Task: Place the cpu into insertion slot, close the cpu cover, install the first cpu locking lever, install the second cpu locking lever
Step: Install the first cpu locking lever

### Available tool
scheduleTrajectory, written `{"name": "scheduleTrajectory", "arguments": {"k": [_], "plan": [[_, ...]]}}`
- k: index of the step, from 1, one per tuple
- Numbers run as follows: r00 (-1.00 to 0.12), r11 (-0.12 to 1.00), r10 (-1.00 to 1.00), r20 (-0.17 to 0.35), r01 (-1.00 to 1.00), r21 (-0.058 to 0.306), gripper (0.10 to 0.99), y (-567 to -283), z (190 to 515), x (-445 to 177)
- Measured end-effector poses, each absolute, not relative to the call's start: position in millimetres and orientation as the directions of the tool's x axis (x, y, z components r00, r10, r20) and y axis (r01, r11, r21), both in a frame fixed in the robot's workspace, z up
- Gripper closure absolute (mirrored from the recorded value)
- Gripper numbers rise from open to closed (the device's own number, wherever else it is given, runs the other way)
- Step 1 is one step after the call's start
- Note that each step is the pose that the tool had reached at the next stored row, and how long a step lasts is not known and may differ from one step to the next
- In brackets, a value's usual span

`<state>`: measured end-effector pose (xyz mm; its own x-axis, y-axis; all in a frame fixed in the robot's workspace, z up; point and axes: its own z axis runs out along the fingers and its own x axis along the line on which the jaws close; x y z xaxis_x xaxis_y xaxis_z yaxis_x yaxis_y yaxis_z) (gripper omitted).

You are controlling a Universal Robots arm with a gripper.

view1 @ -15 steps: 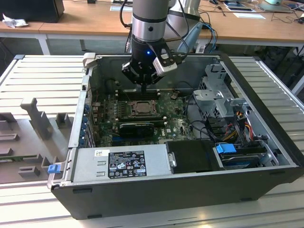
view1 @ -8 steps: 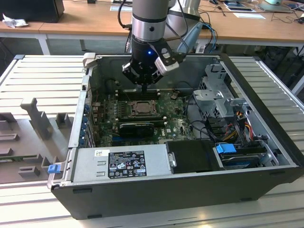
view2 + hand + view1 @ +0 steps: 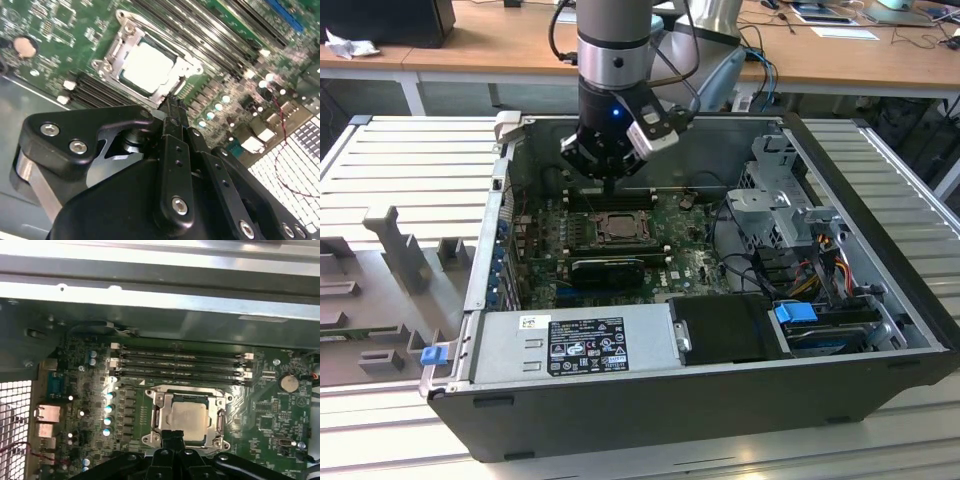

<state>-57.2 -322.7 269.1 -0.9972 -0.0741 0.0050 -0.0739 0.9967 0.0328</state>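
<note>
Cpu (image 3: 187, 416), a silvery square, lies in the metal-rimmed insertion slot (image 3: 156, 412); hand (image 3: 172, 435) pressed together

Upright arm (image 3: 613, 55), jaws together, downward

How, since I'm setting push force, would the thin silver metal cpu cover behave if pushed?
Probably stiff yet bendable: the thin silver metal cpu cover is sheet with a large cut-out. Likely light too. Lying flat around the silvery square cpu, it probably won't tip.
</note>
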Motion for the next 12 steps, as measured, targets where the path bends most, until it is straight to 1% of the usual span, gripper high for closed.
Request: {"name": "scheduleTrajectory", "arguments": {"k": [8, 12], "plan": [[-1.000, 0.999, -0.024, 0.004, -0.023, 0.034, 0.980, -322.7, 265.9, -65.8], [-1.000, 0.999, -0.023, 0.002, -0.023, 0.036, 0.980, -321.9, 263.9, -89.9]]}}
